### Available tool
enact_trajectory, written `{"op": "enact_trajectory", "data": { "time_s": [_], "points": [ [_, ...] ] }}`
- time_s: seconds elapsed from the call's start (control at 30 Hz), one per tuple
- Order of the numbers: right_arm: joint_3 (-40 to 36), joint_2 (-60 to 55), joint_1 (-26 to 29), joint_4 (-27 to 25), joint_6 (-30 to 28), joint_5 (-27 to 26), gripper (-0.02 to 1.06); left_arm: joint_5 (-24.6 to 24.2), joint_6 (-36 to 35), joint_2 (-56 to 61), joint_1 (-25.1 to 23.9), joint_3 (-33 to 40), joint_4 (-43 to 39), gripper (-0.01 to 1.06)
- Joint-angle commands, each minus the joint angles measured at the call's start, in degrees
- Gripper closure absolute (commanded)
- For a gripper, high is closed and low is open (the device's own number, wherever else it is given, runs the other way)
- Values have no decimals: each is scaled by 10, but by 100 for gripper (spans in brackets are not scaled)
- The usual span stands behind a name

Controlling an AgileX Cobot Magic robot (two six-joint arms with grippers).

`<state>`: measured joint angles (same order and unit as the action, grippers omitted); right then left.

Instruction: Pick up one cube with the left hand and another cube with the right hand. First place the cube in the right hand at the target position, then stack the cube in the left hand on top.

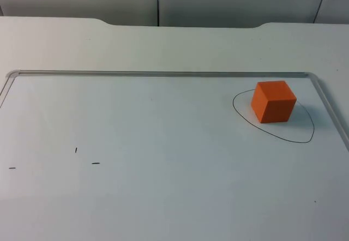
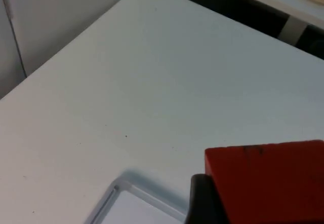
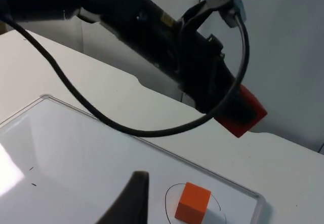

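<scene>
Red cube [image 2: 266, 181] cut off at the frame edge in the left wrist view, only its top face and part of one side visible, with a black fingertip [image 2: 202, 201] pressed against its side. Second finger hidden behind the cube. Same red cube [image 3: 242, 113] seen from the right wrist view clamped at the end of the left arm [image 3: 152, 36], held well above the bench [image 1: 163, 44]; left gripper [image 3: 234, 110] jaws closed on it, mostly masked by the cube itself.

Right gripper: a single dark, blurred fingertip [image 3: 130, 198] visible, its partner out of frame, so jaw state cannot be told.

Orange cube [image 1: 274, 101] resting on the whiteboard [image 1: 163, 143], at about 3 o'clock in the top view, inside a hand-drawn black oval [image 1: 297, 138]. Cube standing toward the oval's 12 o'clock side, covering part of the line there. Same orange cube [image 3: 193, 202] and oval [image 3: 167, 199] also in the right wrist view, near the whiteboard's rounded corner [image 3: 260, 199].

Three short black pen marks [image 1: 76, 150] toward 8 o'clock on the whiteboard, well apart from the cube. Grey partition wall [image 1: 163, 1] beyond the bench at 12 o'clock. Whiteboard frame [image 2: 114, 193] corner just beside the red cube in the left wrist view.
</scene>
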<state>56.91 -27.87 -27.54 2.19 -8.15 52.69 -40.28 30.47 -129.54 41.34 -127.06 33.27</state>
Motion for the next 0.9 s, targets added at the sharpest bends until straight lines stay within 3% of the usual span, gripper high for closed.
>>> {"op": "enact_trajectory", "data": {
  "time_s": [0.0, 0.13, 0.17, 0.27, 0.3, 0.4, 0.7, 0.87],
  "points": [
    [-3, 3, -2, 5, 8, -10, 0, 27, 27, 22, 5, 35, 30, 105],
    [-3, 3, -2, 7, 18, -14, 0, 221, 209, 70, 13, 216, 198, 105],
    [-3, 3, -2, 7, 18, -14, 0, 221, 209, 70, 13, 216, 198, 105],
    [-3, 3, -2, 11, 18, -18, 0, 335, 372, 69, 23, 309, 359, 105],
    [-3, 3, -2, 11, 18, -18, 0, 348, 412, 63, 23, 323, 394, 105],
    [-3, 3, -2, 11, 18, -18, 0, 347, 469, 45, 25, 337, 430, 105],
    [-3, 3, -2, 12, 18, -18, 0, 369, 472, 5, 25, 333, 450, 105],
    [-3, 3, -2, 12, 18, -16, 0, 336, 472, 3, 25, 320, 473, 105]
  ]
}}
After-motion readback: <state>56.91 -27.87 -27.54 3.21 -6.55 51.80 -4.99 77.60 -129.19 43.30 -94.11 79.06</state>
